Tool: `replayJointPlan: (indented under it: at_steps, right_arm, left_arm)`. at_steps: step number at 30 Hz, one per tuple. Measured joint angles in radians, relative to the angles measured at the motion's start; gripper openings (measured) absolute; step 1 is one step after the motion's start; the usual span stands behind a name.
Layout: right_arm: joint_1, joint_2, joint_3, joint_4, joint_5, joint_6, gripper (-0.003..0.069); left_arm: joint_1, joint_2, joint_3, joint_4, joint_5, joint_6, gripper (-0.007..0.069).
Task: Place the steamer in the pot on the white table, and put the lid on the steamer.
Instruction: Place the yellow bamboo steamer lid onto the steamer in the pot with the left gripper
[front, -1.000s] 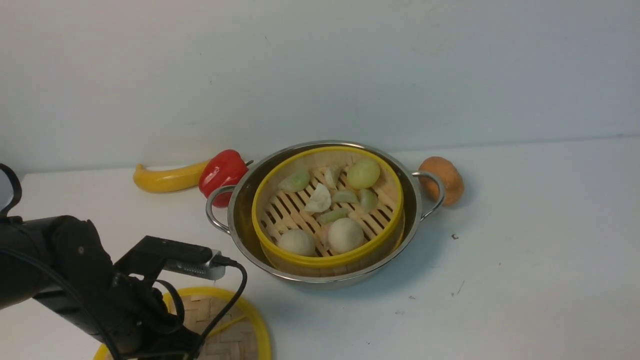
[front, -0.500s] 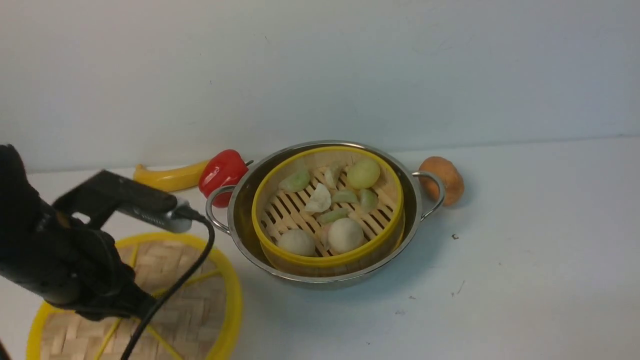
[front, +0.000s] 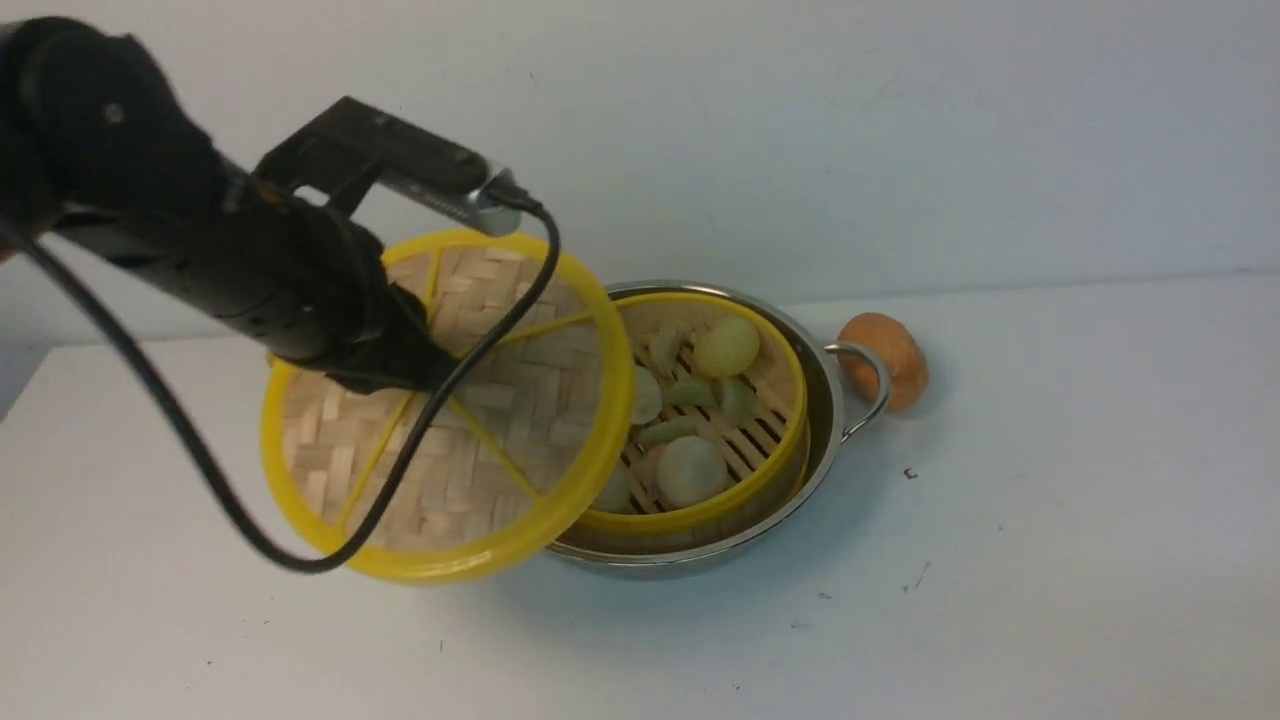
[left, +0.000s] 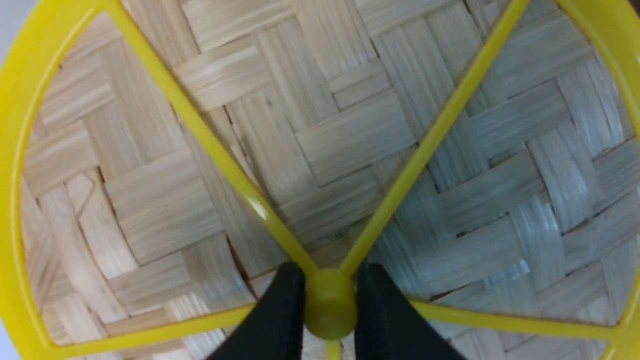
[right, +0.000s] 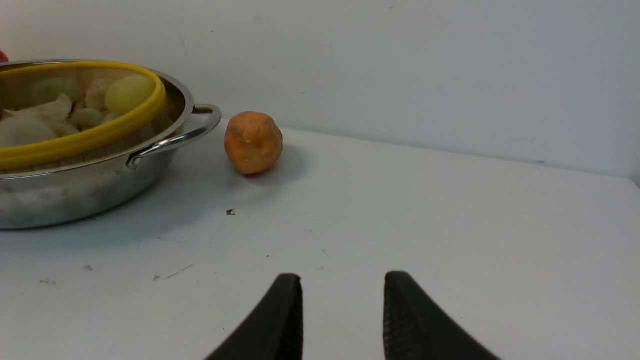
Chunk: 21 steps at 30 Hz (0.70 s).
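Bright, even light. A soft shadow lies on the table just right of the pot; the lid looks slightly blurred up close.

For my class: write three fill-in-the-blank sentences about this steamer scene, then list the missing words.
1. The jaws of the left gripper clamp the lid by its central yellow ____.
2. The steamer sits inside the steel ____.
3. The jaws of the right gripper stand ____, holding nothing.
Missing words: knob; pot; open.

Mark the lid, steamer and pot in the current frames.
lid (front: 530, 400): front view, woven panel on its right half.
steamer (front: 745, 445): front view, slatted floor.
pot (right: 75, 195): right wrist view, outer steel wall.
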Motion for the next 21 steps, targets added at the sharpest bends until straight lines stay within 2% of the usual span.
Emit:
replayJointPlan:
  at_steps: [6, 16, 21]
  right_arm:
    - [0.0, 0.0, 0.0, 0.0, 0.0, 0.0, 0.0249]
    - [0.0, 0.0, 0.0, 0.0, 0.0, 0.0, 0.0249]
    - [0.0, 0.0, 0.0, 0.0, 0.0, 0.0, 0.0249]
  left_arm:
    - [-0.085, 0.206, -0.182, 0.021, -0.008, 0.043, 0.0118]
    - [-0.117, 0.459, -0.467, 0.072, 0.051, 0.083, 0.0118]
    - [-0.141, 0.507, -0.53, 0.069, 0.099, 0.108, 0.0118]
